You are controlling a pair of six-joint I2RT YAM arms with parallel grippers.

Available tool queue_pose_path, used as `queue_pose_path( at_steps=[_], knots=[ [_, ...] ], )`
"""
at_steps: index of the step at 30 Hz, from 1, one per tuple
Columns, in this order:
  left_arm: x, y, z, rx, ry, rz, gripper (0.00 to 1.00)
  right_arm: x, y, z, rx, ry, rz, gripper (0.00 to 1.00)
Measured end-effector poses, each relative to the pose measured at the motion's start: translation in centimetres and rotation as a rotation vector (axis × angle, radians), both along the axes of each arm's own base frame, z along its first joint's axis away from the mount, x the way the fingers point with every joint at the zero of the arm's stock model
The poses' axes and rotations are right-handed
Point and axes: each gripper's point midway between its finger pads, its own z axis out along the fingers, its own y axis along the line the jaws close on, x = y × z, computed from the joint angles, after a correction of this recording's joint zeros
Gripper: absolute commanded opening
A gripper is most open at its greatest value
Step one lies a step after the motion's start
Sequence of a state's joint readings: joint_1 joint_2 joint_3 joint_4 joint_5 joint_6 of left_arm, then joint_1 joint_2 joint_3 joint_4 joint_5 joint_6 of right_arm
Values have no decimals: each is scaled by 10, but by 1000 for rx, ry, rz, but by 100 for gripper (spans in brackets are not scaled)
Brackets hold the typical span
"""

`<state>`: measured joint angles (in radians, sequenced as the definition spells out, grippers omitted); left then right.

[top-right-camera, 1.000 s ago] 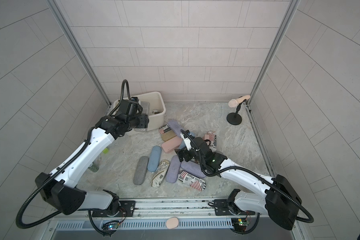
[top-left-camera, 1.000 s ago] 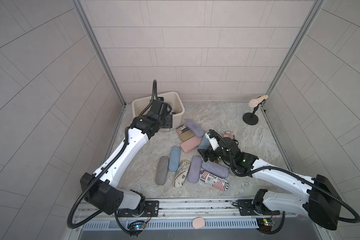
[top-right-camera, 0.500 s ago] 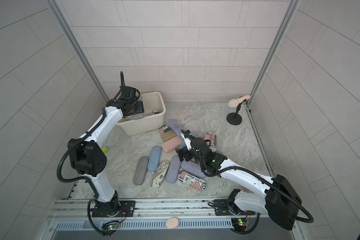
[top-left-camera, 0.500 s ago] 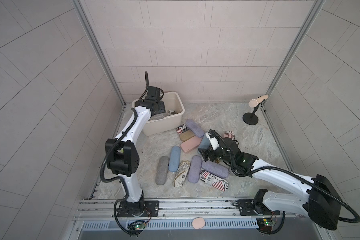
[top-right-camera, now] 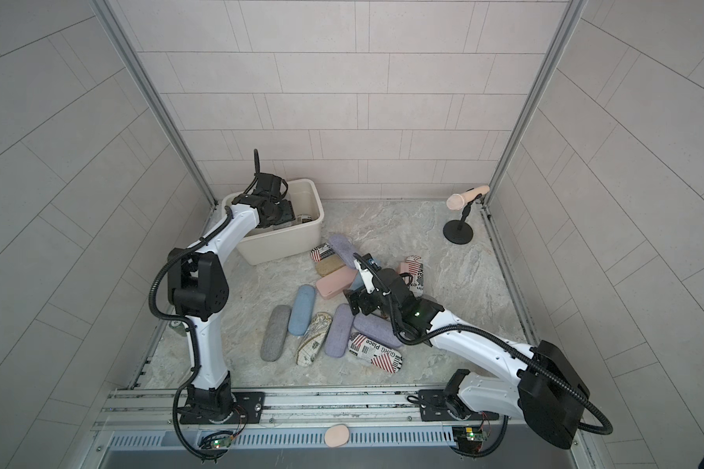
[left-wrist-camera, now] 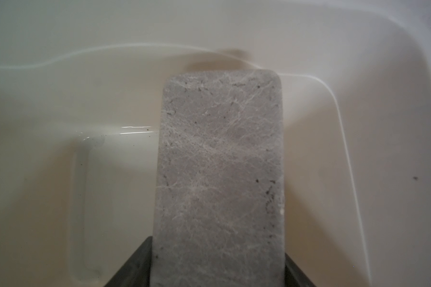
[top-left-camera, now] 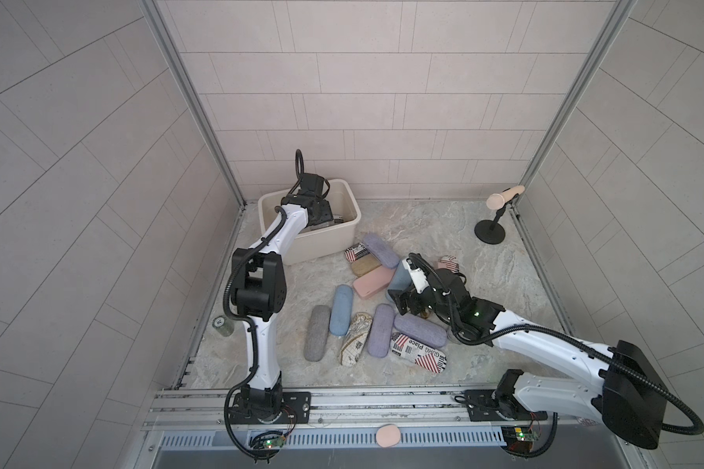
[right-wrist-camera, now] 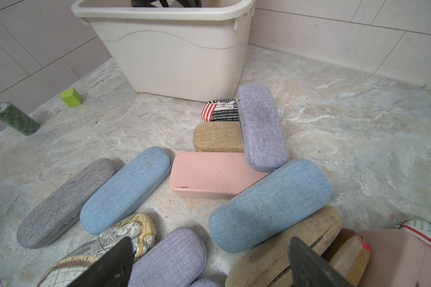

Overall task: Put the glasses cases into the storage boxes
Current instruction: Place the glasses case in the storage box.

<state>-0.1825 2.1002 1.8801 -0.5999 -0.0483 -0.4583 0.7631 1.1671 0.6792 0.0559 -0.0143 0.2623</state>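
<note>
Left arm: a second ago it was stretched out low, claw over the front rim of the storage bin (top-left-camera: 322, 243). It has since folded upright and swung in. The left claw (top-left-camera: 322, 214) is now down inside the bin.

Left wrist view: the claw is clamped on a grey case (left-wrist-camera: 219, 161). The case's far end sits close to the bin's inner wall, near a corner. Touching the bin floor or not, cannot tell.

Right arm: no shift over that second. The right claw (right-wrist-camera: 210, 246) has its jaws wide apart and grips nothing. It hangs low over the heap in front of the bin, above a worn tan case (right-wrist-camera: 284, 248) and a light blue case (right-wrist-camera: 269, 203).

Bin contents: the held grey case. The end of another case (top-right-camera: 303, 219) shows just beside the claw, its pattern too small to tell.

Outside the bin, on the counter (top-left-camera: 423, 227): a flag-print case (right-wrist-camera: 219, 110) and a lilac case (right-wrist-camera: 261, 126) lie nearest the bin's front wall, with a pink case (right-wrist-camera: 209, 174) further out.
</note>
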Motion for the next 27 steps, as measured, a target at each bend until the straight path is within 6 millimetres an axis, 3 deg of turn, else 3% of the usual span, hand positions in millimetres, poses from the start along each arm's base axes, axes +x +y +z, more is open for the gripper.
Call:
queue_pose_path(
  at_steps=[13,16,27],
  knots=[
    [19,-10,-73,-19,110,-12,64,1,0,-2,-6,3,-3,98],
    [21,-12,-79,-15,128,-21,65,1,-1,-3,-8,3,-7,98],
    [17,-15,-85,-13,160,-63,86,3,-3,-5,-19,4,-19,98]
  ],
)
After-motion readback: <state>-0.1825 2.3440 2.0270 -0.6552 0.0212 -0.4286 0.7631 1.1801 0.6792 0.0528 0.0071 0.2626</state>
